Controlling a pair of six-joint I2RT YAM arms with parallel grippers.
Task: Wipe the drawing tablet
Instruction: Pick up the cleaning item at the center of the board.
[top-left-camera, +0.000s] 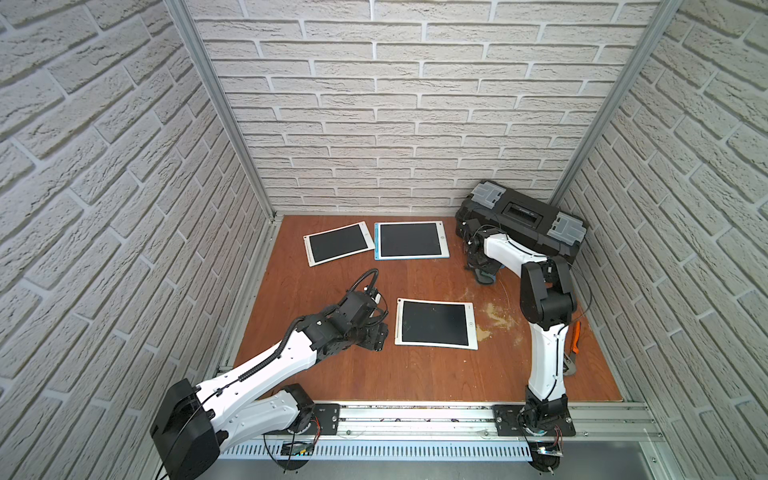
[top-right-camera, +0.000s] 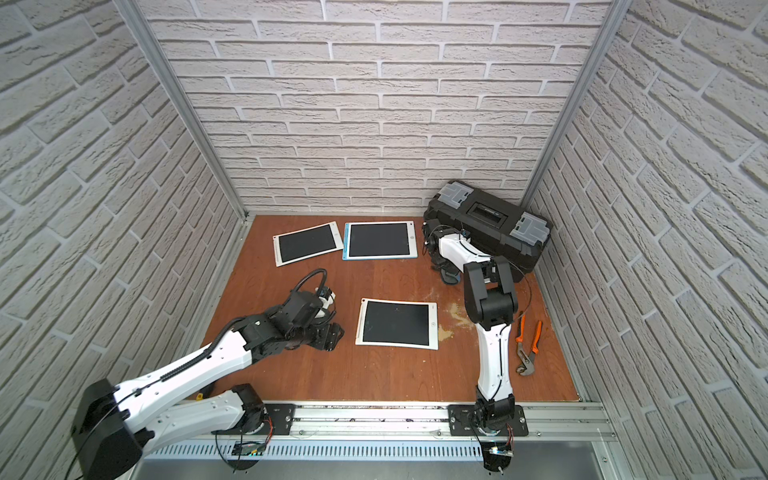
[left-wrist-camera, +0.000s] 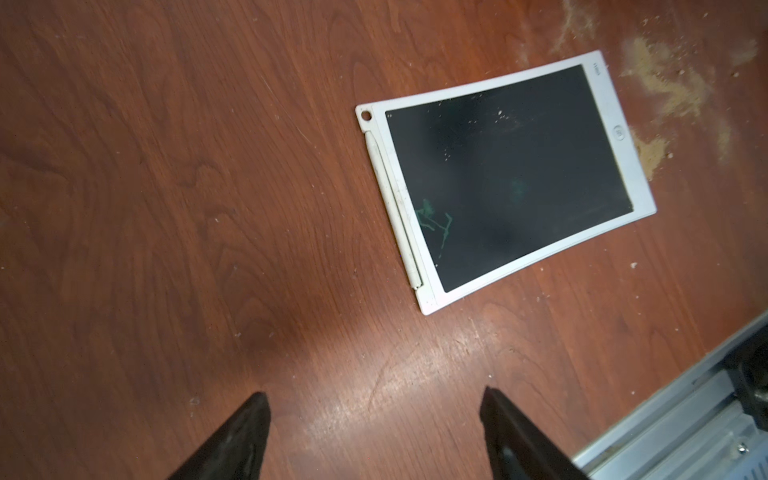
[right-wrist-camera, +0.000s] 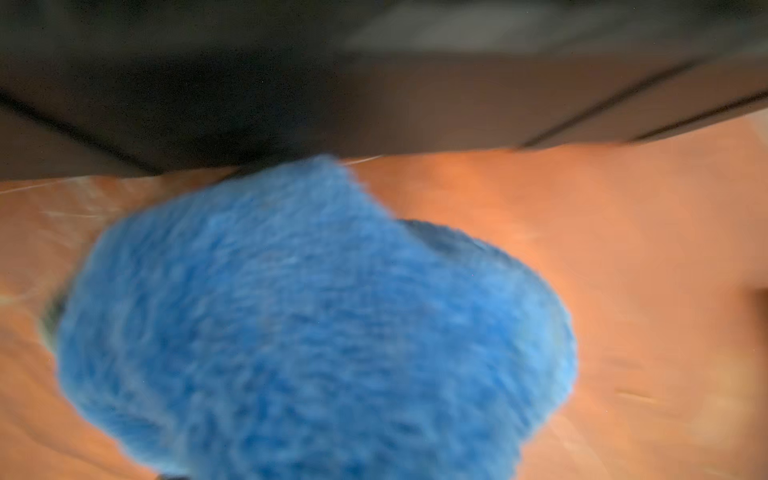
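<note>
Three drawing tablets flat on the wooden desk (top-left-camera: 395, 374). Most likely target: the near white drawing tablet (top-left-camera: 435, 323), screen up, roughly mid-desk, well apart from the white-framed tablet (top-left-camera: 338, 243) and blue-framed tablet (top-left-camera: 410, 240) at the back. On its dark screen, a faint green scribble (left-wrist-camera: 434, 220) and pale specks; along one short edge, a docked stylus (left-wrist-camera: 392, 208); on the other, a round button (left-wrist-camera: 619, 133). Just beside it on the wood, a sawdust patch (top-left-camera: 496, 316).

Over bare wood near the stylus side, the left pincer (left-wrist-camera: 374, 392), spread wide and touching nothing. Down by the black toolbox (top-left-camera: 519, 220), the right pincer (top-left-camera: 482, 272), pressed together and seemingly pinching a fluffy blue cloth (right-wrist-camera: 316, 332); fingers hidden behind the pile, so the hold judged rather than seen.

Tablet probably light, thin and stiff, with a slick screen: apt to skate on the smooth desk under a wiping stroke. Best pinned by the white bezel at a corner or short edge, clear of button and stylus. Light pressure only, for fear of marking the screen. Cloth soft and squashy, easy to keep by a fold.
</note>
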